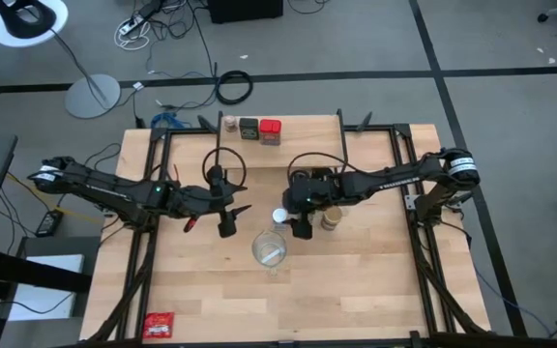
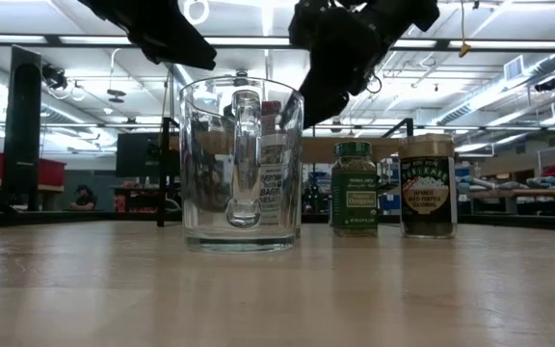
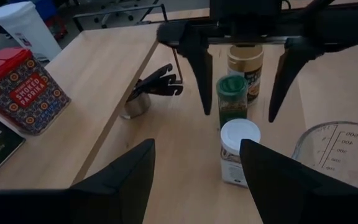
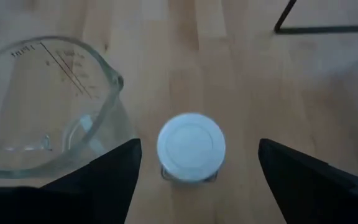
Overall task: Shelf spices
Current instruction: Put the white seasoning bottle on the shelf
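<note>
- Shelf [image 1: 307, 128] is standing along the table's [image 1: 356, 290] far edge, carrying a tiny brownish jar [image 1: 230, 124], a dark green tin [image 1: 249, 128] and a red tin [image 1: 271, 130] at its left end; the rest of its plank is lying bare.
- White-lidded jar [image 4: 191, 147] is standing upright near the table's middle, just beside the glass measuring cup [image 1: 269, 248].
- Right gripper [image 4: 194, 171] is hovering over that jar, fingers spread apart and clear of the lid.
- Green-lidded jar [image 3: 231, 99] and tan-lidded jar [image 3: 245, 63] are standing close by, partly hidden from above under the right arm.
- Left gripper [image 1: 228, 215] is waiting left of the cup, fingers apart, holding nothing.
- Red packet [image 1: 160, 324] is lying near the front left corner.
</note>
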You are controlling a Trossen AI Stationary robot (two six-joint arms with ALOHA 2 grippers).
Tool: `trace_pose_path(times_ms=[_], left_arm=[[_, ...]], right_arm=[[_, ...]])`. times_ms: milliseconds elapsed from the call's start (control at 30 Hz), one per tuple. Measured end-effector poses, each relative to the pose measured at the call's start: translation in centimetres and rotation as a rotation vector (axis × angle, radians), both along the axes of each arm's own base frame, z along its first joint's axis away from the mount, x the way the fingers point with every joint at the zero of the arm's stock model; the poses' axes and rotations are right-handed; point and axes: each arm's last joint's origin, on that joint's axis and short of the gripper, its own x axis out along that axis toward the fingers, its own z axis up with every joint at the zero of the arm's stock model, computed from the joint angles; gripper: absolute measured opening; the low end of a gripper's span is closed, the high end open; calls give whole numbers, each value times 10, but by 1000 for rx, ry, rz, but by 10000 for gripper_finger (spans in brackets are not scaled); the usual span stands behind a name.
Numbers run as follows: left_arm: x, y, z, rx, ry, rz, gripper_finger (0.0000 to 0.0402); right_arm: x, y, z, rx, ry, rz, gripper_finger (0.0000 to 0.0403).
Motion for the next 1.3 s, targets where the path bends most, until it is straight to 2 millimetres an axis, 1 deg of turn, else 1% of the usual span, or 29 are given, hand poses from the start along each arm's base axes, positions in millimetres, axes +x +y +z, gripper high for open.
trace_pose_path(times_ms=[200,433,633,967,1067,1167,1233,1300], left_arm=[[0,0,0,0,0,0,241],[0,0,-1,1,8,0,241],[0,0,-1,1,4,1,241],[0,0,-1,1,7,1,241],[0,0,-1,1,10,1,241],[0,0,-1,2,10,1,241],[0,0,-1,2,7,1,241],[0,0,-1,2,7,1,241]], right_arm=[[4,0,-14,24,47,23,322],[7,-5,-20,23,58,17,314],[8,-6,-19,36,39,24,307],[20,-5,-42,53,65,39,306],[22,-5,-43,42,55,51,305],[22,-5,-42,41,44,53,284],[22,-5,-42,39,47,53,254],[22,-5,-42,36,47,57,213]])
